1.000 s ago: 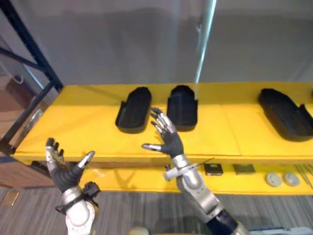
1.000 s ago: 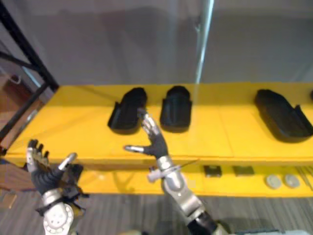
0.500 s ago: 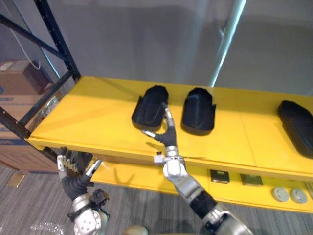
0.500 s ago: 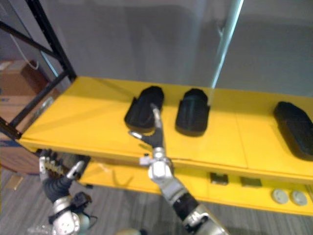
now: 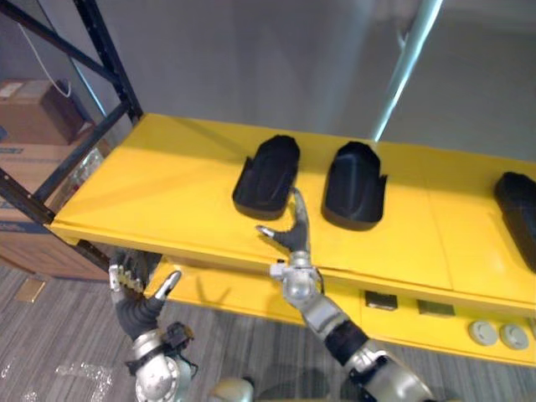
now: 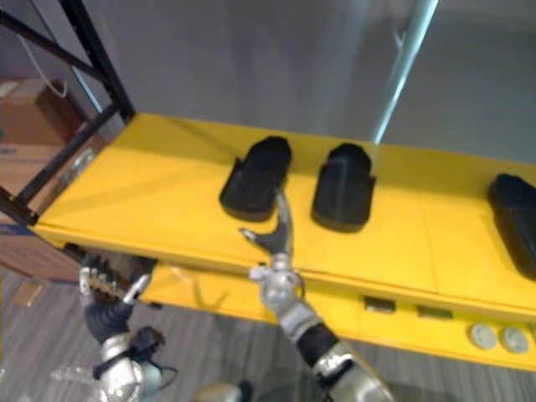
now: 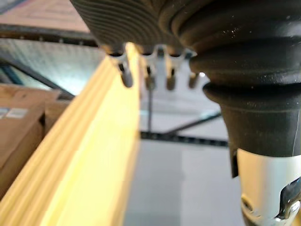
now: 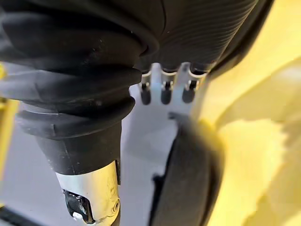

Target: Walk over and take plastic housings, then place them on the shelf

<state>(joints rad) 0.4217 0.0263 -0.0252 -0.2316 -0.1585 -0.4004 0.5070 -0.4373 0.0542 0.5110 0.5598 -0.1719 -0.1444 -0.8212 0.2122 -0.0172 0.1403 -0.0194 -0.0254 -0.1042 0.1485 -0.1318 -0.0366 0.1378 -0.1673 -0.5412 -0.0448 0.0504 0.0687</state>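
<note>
In front of the robot, a long yellow shelf (image 5: 167, 193) spans the scene, held by a black metal frame (image 5: 109, 59) at the left. A lower yellow shelf (image 5: 234, 293) runs beneath it, and cardboard boxes (image 5: 29, 113) stand beyond the frame.

Three black plastic housings lie on the top board. The left housing (image 5: 268, 176) and the middle housing (image 5: 356, 184) sit side by side but apart, and a third housing (image 5: 519, 209) lies well apart at the right edge.

The right hand (image 5: 291, 234) is raised over the shelf's front edge, just in front of the left housing. Its fingers are straight, its thumb is spread, and it holds nothing. The left hand (image 5: 134, 297) hangs lower, below the front edge, with loose fingers and nothing in it.

Small dark square parts (image 5: 381, 301) and pale round discs (image 5: 481, 332) rest on the lower shelf.

Judging by this, three housings are placed on the shelf. With both hands free, what remains is probably fetching any further housings.
</note>
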